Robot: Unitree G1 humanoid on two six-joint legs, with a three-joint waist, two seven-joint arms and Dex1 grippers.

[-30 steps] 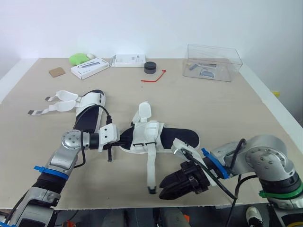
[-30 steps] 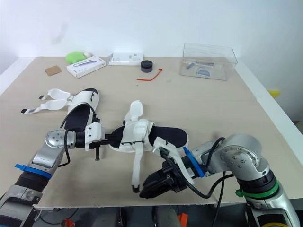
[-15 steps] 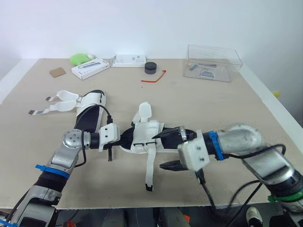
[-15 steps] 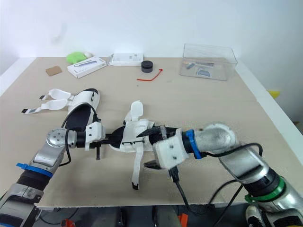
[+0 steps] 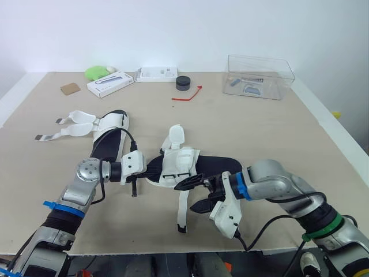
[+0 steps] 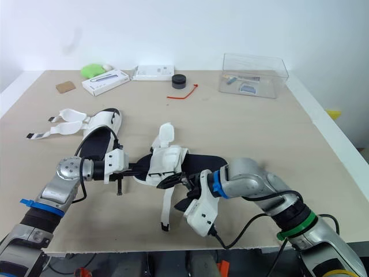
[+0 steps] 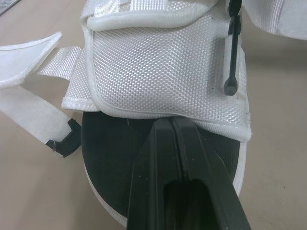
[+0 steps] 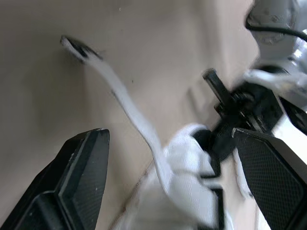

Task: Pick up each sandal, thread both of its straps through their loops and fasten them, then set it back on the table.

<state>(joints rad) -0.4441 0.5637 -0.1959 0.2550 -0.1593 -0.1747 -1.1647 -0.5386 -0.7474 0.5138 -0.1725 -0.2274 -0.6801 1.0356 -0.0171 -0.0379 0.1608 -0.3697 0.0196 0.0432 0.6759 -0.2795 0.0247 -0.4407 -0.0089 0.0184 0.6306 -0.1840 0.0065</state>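
Near sandal (image 5: 199, 164) lies flat at mid-bench (image 5: 277, 133), its long strap (image 5: 181, 219) trailing toward the front edge, placed as it was half a second ago. Left claw (image 7: 170, 127) stays closed, tips on the sandal's black insole at its left end. Right claw (image 5: 183, 198) is open; it has dropped from beside the sandal's upper and now straddles the strap. Second sandal (image 5: 109, 135) sits farther left, straps loose.

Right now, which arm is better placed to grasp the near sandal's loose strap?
Right. The right gripper is open around the loose strap; the left gripper lies shut on the sandal.
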